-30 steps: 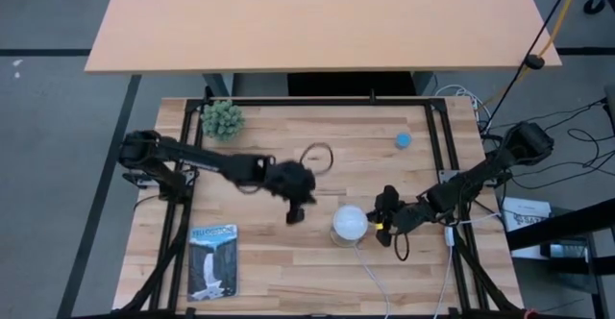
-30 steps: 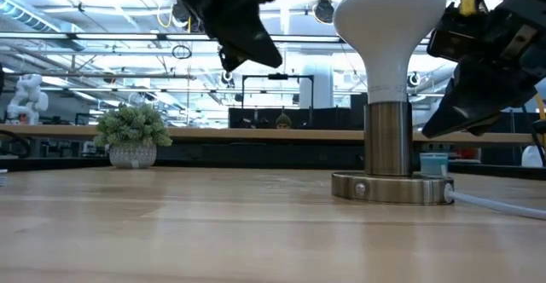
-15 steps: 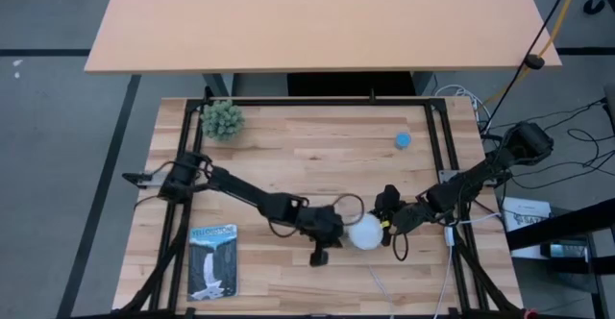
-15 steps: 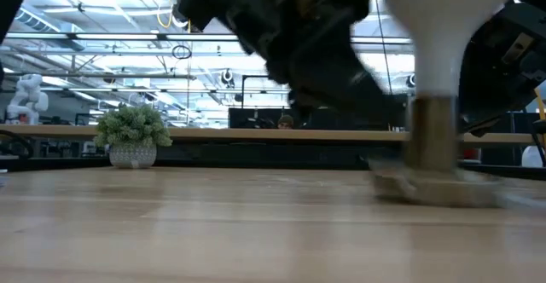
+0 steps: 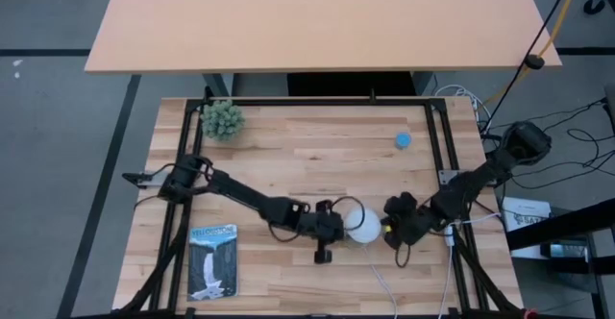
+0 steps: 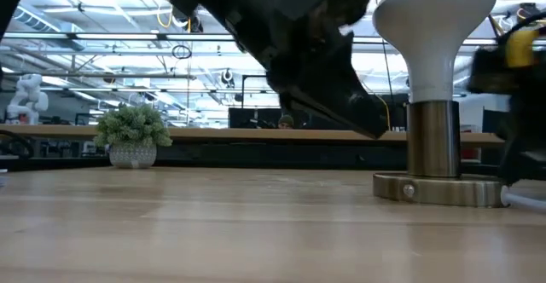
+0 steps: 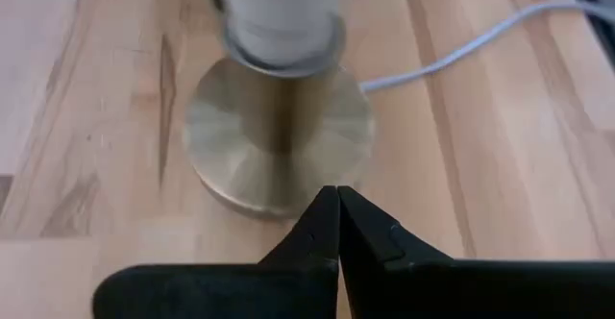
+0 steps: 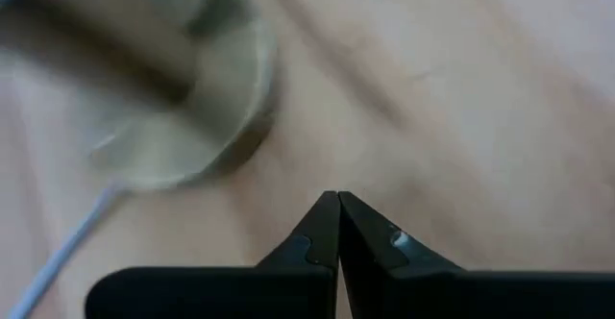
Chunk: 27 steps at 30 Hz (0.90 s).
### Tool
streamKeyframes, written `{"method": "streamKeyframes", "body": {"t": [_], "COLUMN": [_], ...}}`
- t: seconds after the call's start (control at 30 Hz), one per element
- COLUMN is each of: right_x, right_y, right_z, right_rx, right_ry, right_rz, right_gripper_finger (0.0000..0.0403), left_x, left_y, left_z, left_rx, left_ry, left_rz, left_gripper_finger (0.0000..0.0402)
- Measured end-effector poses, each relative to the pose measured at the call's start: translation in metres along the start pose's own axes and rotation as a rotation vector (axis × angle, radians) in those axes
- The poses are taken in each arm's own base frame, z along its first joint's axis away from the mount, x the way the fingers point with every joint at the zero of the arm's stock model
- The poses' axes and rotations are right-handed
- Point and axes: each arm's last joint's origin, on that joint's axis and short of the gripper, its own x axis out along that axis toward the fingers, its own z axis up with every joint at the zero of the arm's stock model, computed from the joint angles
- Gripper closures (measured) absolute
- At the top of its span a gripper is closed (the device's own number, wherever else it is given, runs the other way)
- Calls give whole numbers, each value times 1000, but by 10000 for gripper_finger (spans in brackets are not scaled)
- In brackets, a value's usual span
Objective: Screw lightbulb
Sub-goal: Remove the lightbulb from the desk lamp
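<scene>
Grey floor [image 5: 58, 165] around the rig, crossed by dark lines. A bare light-brown table [image 5: 317, 21] stands beyond the wooden bench [image 5: 317, 156]. Black cables [image 5: 577, 127] trail on the floor to the right, with a yellow cord [image 5: 553, 21] running off diagonally. Level view: a large hall, ceiling trusses with strip lights [image 6: 85, 40], a long counter [image 6: 213, 134] across the back.
</scene>
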Motion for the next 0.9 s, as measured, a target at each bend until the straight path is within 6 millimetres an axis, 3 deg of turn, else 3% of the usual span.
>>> {"method": "streamKeyframes", "body": {"t": [0.2, 0.4, 0.63, 0.9], "right_x": [-16, -25, 14, 53], "right_y": [19, 48, 78, 79], "right_z": [-24, -28, -29, -7], "right_rx": [-15, -35, -118, -152], "right_ry": [-108, -251, -260, -317], "right_rz": [92, 176, 72, -65], "right_gripper_finger": [403, 403, 403, 403], "left_x": [-6, -10, -10, -19], "left_y": [-36, -54, -54, -77], "left_z": [-16, -16, -14, -21], "left_rx": [65, 83, 22, 62], "left_ry": [-5, -101, -126, -163], "left_rz": [226, 304, 311, 366], "left_gripper_finger": [401, 401, 401, 401]}}
